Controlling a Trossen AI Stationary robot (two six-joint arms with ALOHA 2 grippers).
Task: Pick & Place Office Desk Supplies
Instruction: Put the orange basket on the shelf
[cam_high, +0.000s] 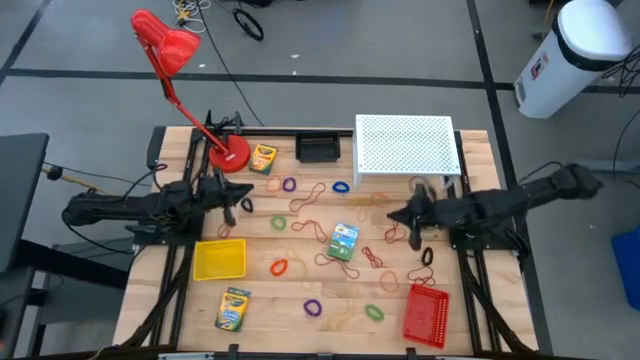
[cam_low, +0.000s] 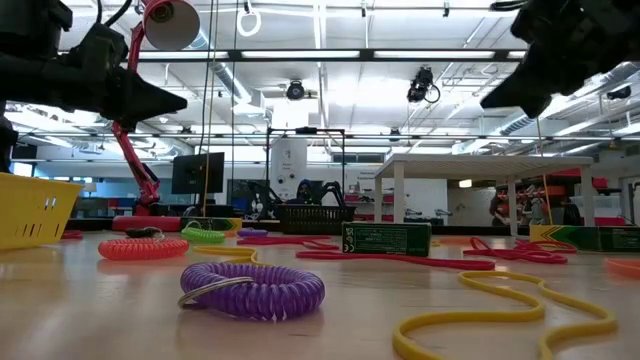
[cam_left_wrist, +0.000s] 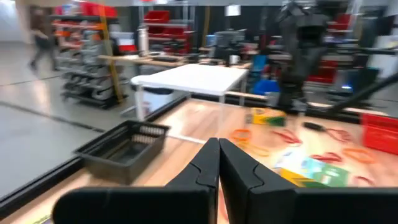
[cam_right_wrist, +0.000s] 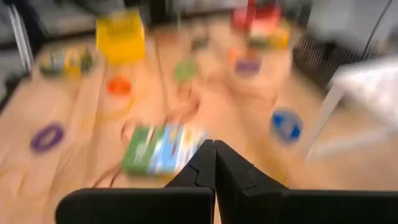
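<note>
We see both pincers, left pincer (cam_high: 232, 207) and right pincer (cam_high: 400, 216), closed and empty; the yellow basket (cam_high: 219, 259) holds nothing, supplies lie scattered on the desk (cam_high: 300, 290).

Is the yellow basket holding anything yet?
Empty: the high view shows the yellow basket with a bare floor, no supplies inside.

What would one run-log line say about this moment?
left gripper: shut, empty, above table | right gripper: shut, empty, above crayon box | yellow basket: empty
</note>
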